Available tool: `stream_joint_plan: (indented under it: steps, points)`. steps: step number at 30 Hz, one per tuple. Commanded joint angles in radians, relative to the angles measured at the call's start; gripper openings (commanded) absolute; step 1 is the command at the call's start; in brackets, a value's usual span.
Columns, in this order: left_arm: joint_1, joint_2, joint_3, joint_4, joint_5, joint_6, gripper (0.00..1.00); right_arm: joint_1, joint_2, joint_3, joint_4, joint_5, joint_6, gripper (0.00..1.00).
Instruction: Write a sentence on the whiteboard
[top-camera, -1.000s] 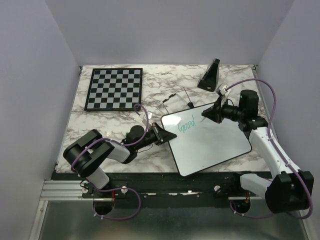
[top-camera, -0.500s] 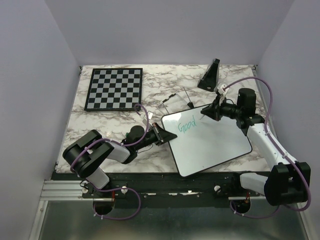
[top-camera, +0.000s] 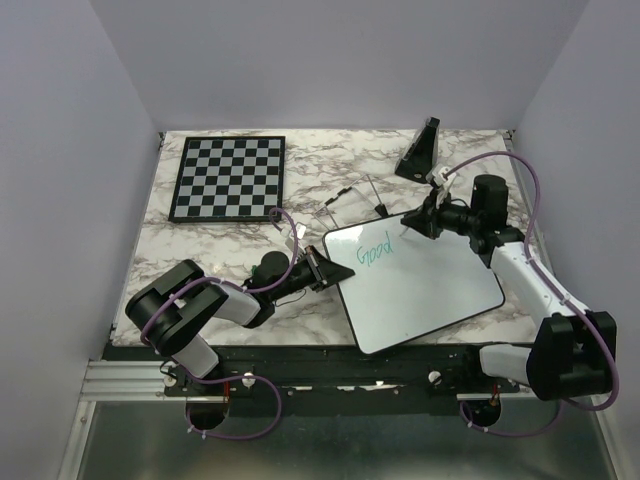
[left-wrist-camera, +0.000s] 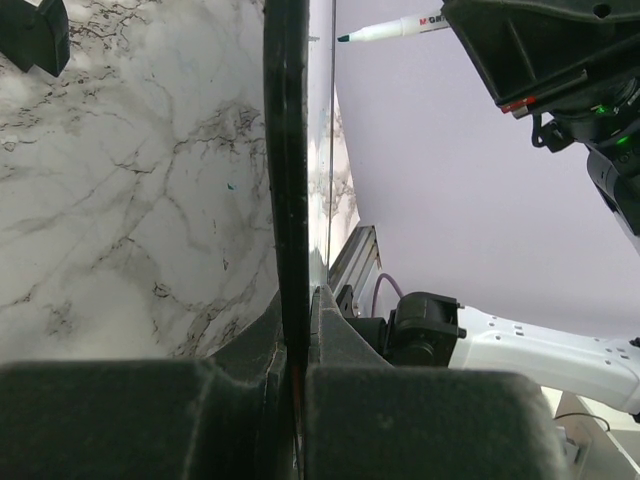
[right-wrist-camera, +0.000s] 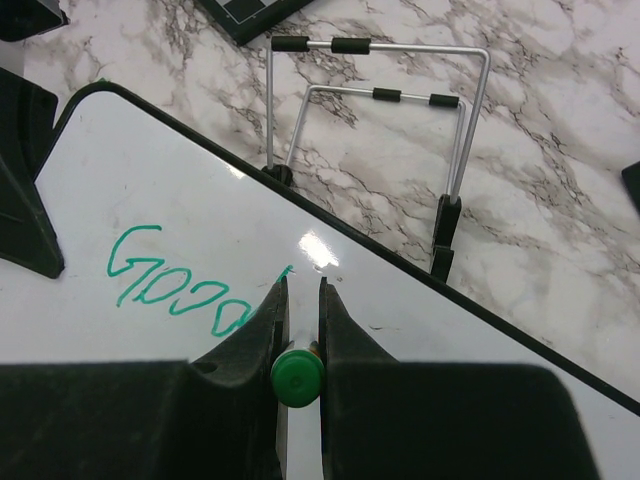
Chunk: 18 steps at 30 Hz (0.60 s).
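Left fingers (top-camera: 325, 270) clamped on whiteboard (top-camera: 430, 290) edge; right fingers (top-camera: 425, 222) gripping marker (right-wrist-camera: 298, 378). "Good" (top-camera: 372, 250) written; next, tip down right of it.

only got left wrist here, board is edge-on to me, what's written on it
observer: Just one green word, "Good", near the far left corner of the whiteboard.
operator: is right tool really gripping the marker
observer: Yes. The right wrist view shows the right tool shut on the marker, green end cap facing the camera.
operator: anything behind the board
observer: A wire stand sits on the table just beyond the board's far edge.
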Motion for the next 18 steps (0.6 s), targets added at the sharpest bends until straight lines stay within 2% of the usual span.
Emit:
stream_joint_plan:
  steps: [1, 18]
  points:
    - [-0.015, -0.016, 0.004, 0.015, 0.042, 0.074, 0.00, -0.004, 0.032, 0.007, 0.024, 0.018, -0.004, 0.00]
    - [-0.015, -0.031, 0.002, -0.005, 0.035, 0.079, 0.00, -0.004, -0.001, -0.002, -0.120, 0.010, -0.093, 0.00]
